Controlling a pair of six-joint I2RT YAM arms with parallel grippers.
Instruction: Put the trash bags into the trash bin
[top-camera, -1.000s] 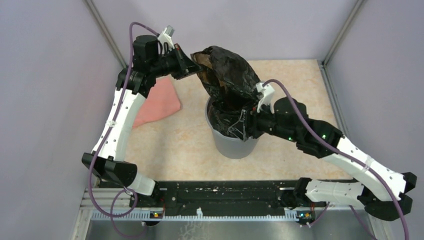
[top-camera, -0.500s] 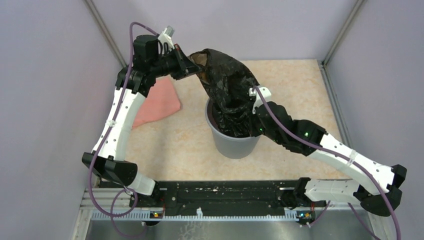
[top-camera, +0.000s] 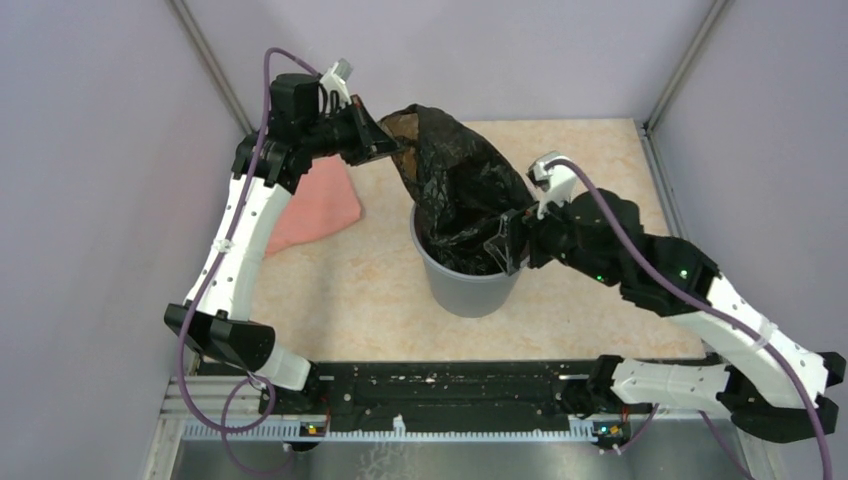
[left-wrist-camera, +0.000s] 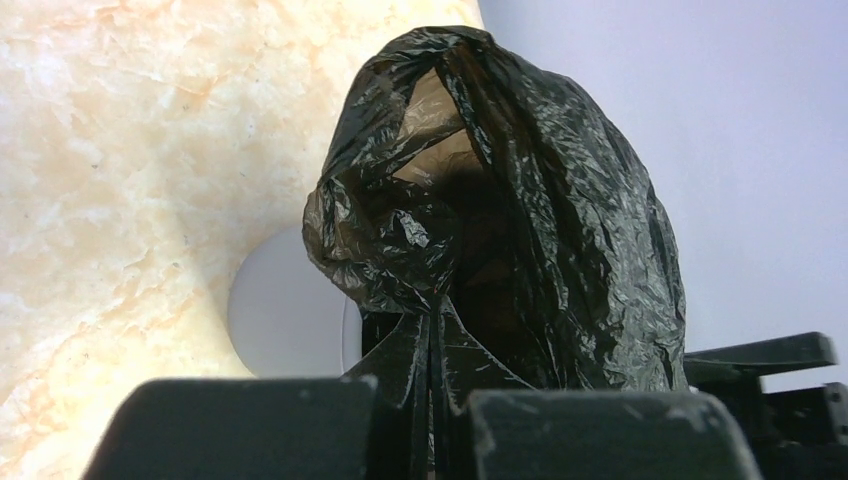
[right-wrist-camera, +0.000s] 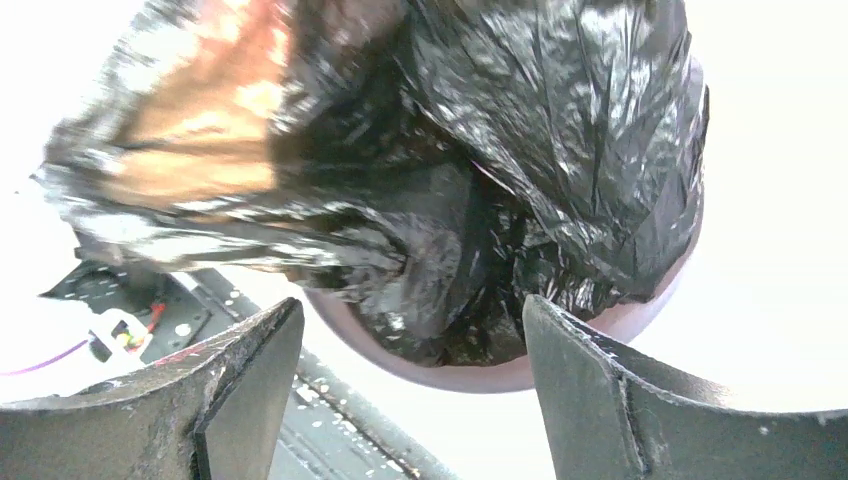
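My left claw (top-camera: 388, 145) is pinched on the top edge of the trash bag (top-camera: 455, 180), holding it up so its lower part hangs inside the grey bin (top-camera: 465, 285). My right claw (top-camera: 505, 243) is spread wide at the rim, likely to press the bag down. No labels or writing legible.

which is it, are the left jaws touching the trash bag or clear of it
Touching. In the left wrist view a fold of the trash bag runs down between the shut jaws of the left gripper.
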